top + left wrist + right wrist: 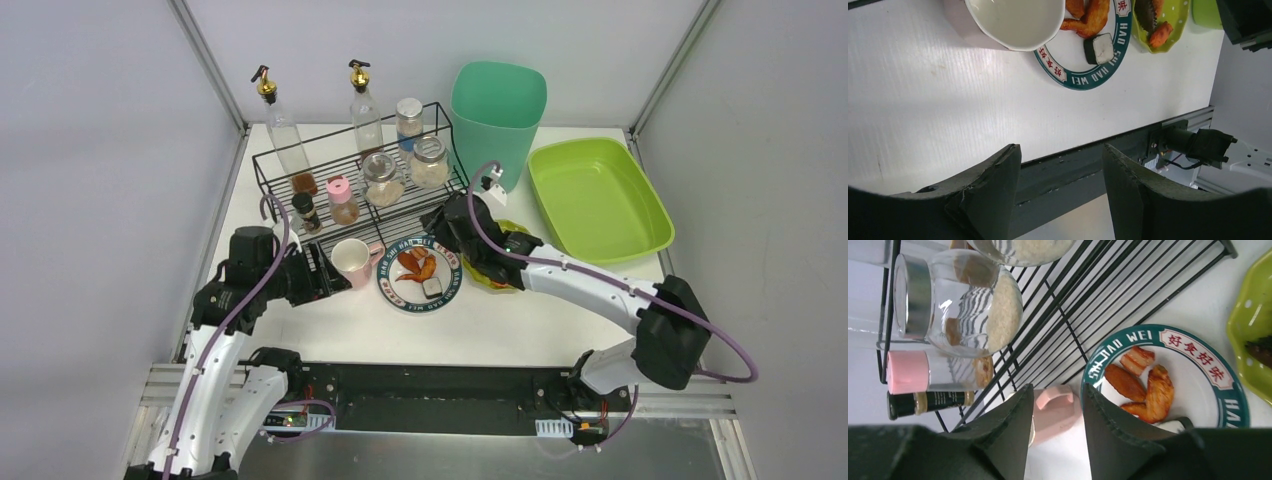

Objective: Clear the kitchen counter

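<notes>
Kitchen counter (948, 90) lies under L gripper (1060, 152), mug (1013, 25) just ahead.

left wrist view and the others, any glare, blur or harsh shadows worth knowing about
Left wrist: the flat white matte kitchen counter is bright but not blown out, the dark fingers near the lens show little detail. Right wrist: the round glass jar with silver lid carries warped stripes from the black wire rack. Top external: even light, faint shadows, sharp throughout.

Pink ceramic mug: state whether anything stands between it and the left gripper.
Nothing visible does. In the left wrist view only bare white kitchen counter lies between the open left gripper and the pink ceramic mug.
</notes>
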Tool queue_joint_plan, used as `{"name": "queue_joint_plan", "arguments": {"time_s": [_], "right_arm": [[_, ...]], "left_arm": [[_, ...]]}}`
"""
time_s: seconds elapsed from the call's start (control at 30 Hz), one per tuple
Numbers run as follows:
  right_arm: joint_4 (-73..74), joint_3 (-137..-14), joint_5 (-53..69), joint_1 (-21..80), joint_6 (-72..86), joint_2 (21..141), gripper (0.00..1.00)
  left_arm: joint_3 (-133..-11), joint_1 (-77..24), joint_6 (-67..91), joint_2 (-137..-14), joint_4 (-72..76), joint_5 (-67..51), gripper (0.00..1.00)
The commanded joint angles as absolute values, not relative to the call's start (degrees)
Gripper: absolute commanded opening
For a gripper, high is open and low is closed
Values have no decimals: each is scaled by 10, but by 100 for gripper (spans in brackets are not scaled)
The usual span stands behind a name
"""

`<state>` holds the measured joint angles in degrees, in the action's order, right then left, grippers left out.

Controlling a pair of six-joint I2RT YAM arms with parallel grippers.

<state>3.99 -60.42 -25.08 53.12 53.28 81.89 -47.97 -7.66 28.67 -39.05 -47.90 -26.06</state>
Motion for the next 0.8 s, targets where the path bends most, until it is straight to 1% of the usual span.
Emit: {"name": "queue_joint_plan", "arguments": {"time_s": [0.0, 0.13, 0.23, 0.37, 0.5, 0.77], "right_arm": [[-40, -619, -273, 524, 571, 857, 42], [-46, -645, -280, 524, 584, 897, 38], [-81, -636, -301, 524, 591, 908, 36], [-119, -625, -296, 523, 590, 906, 36], [-120, -627, -279, 525, 594, 903, 35], [-123, -649, -297, 523, 600, 927, 35]], "left_arm": [[-433, -74, 314, -359, -448, -300, 62], [-441, -74, 301, -345, -448, -323, 62], [-443, -74, 288, -333, -446, -336, 64], [-438, -74, 281, -313, -434, -361, 65], [-434, -74, 280, -313, -431, -367, 66], [-432, -74, 275, -318, -425, -383, 66]]}}
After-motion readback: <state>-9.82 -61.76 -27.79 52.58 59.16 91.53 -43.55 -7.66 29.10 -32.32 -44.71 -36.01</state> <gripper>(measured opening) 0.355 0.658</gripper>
